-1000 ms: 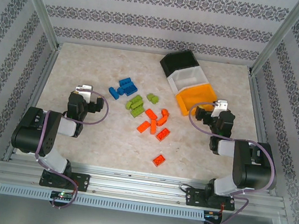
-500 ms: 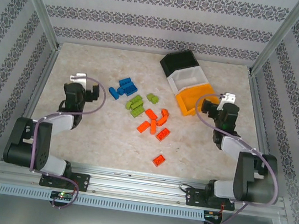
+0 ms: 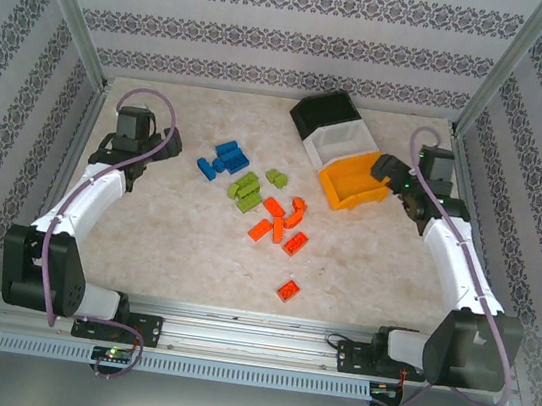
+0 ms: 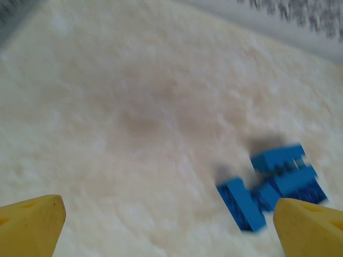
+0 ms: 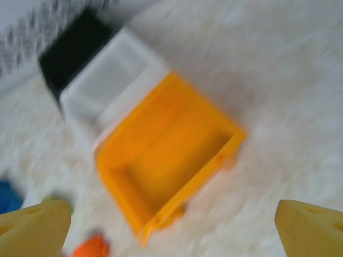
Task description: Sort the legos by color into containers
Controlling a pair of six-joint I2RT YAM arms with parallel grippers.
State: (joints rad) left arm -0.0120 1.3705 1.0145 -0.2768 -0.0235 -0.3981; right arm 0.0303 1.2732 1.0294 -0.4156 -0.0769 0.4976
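Note:
The legos lie in the middle of the table: a blue cluster (image 3: 222,158), lime green ones (image 3: 247,190), an orange-red group (image 3: 280,223) and one orange-red brick (image 3: 288,289) apart, nearer the front. The containers stand in a diagonal row at the back right: black (image 3: 324,113), white (image 3: 338,142), orange-yellow (image 3: 353,179). My left gripper (image 3: 137,149) hovers left of the blue legos (image 4: 270,184), open (image 4: 171,230) with nothing between its fingers. My right gripper (image 3: 389,171) hangs open (image 5: 171,230) and empty just right of the orange-yellow bin (image 5: 115,176), which looks empty.
Metal frame posts and patterned walls close the table in on three sides. The white bin (image 5: 112,80) and black bin (image 5: 75,53) sit behind the orange-yellow one. An orange-red lego (image 5: 92,247) shows at the lower left of the right wrist view.
Both arms have unfolded and stretched away from their bases. The left gripper moved out level with the blue legos, the right one up beside the orange-yellow bin. No lego has moved.

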